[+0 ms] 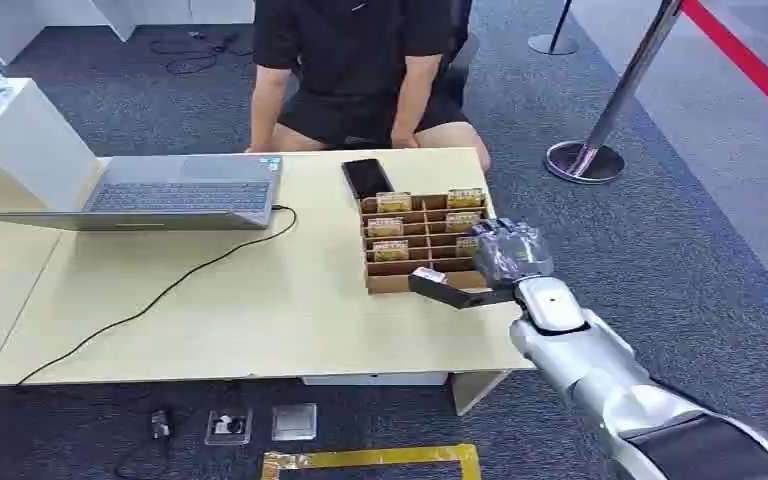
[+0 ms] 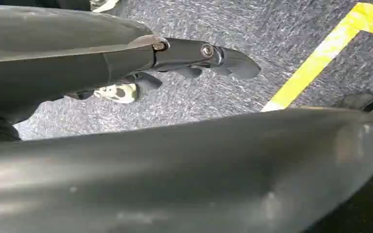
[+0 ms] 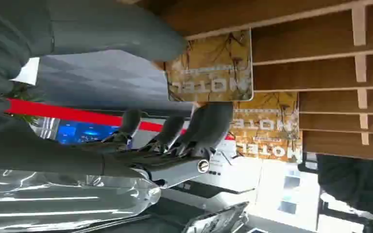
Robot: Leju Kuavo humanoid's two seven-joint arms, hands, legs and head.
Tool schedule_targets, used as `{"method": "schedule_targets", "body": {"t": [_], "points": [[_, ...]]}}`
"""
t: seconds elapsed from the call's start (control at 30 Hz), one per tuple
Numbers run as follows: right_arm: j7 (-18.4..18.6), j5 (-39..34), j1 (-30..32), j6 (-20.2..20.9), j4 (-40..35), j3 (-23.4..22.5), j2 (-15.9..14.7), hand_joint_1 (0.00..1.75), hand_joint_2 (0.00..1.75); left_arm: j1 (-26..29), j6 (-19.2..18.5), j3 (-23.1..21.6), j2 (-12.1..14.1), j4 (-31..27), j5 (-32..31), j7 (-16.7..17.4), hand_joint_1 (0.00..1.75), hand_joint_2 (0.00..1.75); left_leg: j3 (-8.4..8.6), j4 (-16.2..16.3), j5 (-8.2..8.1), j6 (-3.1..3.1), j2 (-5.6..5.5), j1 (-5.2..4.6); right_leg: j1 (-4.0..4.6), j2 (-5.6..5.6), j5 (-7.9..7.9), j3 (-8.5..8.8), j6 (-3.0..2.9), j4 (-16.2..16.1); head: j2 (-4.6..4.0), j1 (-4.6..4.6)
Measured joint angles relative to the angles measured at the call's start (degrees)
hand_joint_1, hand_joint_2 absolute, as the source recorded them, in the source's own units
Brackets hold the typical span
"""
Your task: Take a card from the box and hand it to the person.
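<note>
The right hand (image 1: 505,252), fingers apart and holding nothing, hung over the box (image 1: 426,242); the nearest card (image 3: 210,68) stood upright at its 10 o'clock, at its fingertips.

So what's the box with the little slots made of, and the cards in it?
The box looks like plain brown cardboard or thin wood: matte, flat dividers, bare cut edges. The cards look like glossy printed plastic or coated paper, with sharp "MOTEL" lettering; which one, I cannot tell.
</note>
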Motion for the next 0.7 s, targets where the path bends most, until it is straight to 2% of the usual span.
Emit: {"method": "schedule_targets", "body": {"t": [0.13, 0.2, 0.27, 0.33, 0.4, 0.43, 0.47, 0.5, 0.7], "points": [[-0.24, 0.37, -0.1, 0.46, 0.33, 0.0, 0.04, 0.84, 1.75, 0.02, 0.11, 0.02, 0.0, 0.0, 0.0, 0.0, 0.0, 0.0, 0.0, 0.0, 0.0, 0.0, 0.0, 0.0, 0.0, 0.0, 0.01, 0.01, 0.01, 0.0, 0.0, 0.0], [-0.28, 0.42, -0.19, 0.66, 0.44, 0.0, 0.09, 0.98, 1.75, 0.04, 0.13, 0.04, 0.0, 0.0, 0.02, 0.0, 0.0, 0.0, 0.0, 0.01, 0.0, 0.0, 0.0, 0.0, 0.0, 0.0, 0.02, 0.01, 0.0, 0.0, 0.0, 0.02], [-0.39, 0.42, -0.24, 0.85, 0.63, 0.0, 0.11, 1.38, 1.75, 0.04, 0.22, 0.07, 0.0, 0.02, 0.02, 0.0, 0.0, 0.0, 0.01, 0.01, 0.0, 0.0, 0.0, 0.0, 0.0, 0.0, 0.02, 0.02, 0.0, 0.0, 0.0, 0.0], [-0.46, 0.42, -0.24, 1.14, 0.89, 0.0, 0.13, 1.43, 1.75, 0.09, 0.35, 0.07, 0.0, 0.02, -0.04, -0.46, 0.0, 0.0, 0.0, 0.01, 0.0, 0.0, 0.0, 0.0, 0.0, 0.0, 0.03, 0.01, -0.01, 0.0, 0.0, 0.02], [-0.52, 0.46, -0.36, 1.14, 1.01, 0.0, 0.22, 1.61, 1.75, 0.12, 0.57, 0.07, 0.0, 0.04, -0.57, -1.47, 0.0, 0.0, 0.0, 0.02, 0.0, 0.0, 0.0, 0.0, 0.0, 0.0, 0.04, 0.01, -0.02, 0.0, 0.0, 0.0], [-0.61, 0.46, -0.48, 1.07, 1.07, 0.0, 0.31, 1.61, 1.75, 0.13, 0.63, 0.07, 0.0, 0.04, -0.81, -1.88, 0.0, 0.0, 0.01, 0.02, 0.0, 0.0, 0.0, 0.0, 0.0, 0.0, 0.04, 0.01, -0.02, 0.0, 0.0, 0.02], [-0.79, 0.46, -0.53, 1.03, 1.14, 0.0, 0.39, 1.61, 1.75, 0.12, 0.79, 0.07, 0.0, 0.04, -1.14, -2.3, 0.0, 1.75, 0.01, 0.02, 0.0, 0.0, 0.0, 0.0, 0.0, 0.0, 0.04, 0.01, -0.02, 0.0, 0.0, -0.02], [-0.85, 0.46, -0.53, 0.92, 1.2, -0.02, 0.39, 1.71, 1.75, 0.13, 1.09, 0.07, 0.0, 0.04, -1.31, -2.56, 0.0, 1.75, 0.01, 0.02, 0.0, 0.0, 0.0, 0.0, 0.0, 0.0, 0.04, 0.01, -0.02, 0.0, 0.0, -0.02], [-1.24, 0.29, -0.53, 0.09, 1.42, -0.15, 0.48, 1.73, 1.75, 0.13, 2.51, -0.02, 0.0, 0.07, -3.19, -2.47, 0.0, 1.75, 0.0, 0.03, 0.01, 0.0, 0.01, 0.0, 0.0, 0.0, 0.04, 0.01, -0.03, 0.0, 0.0, 0.0]]}}
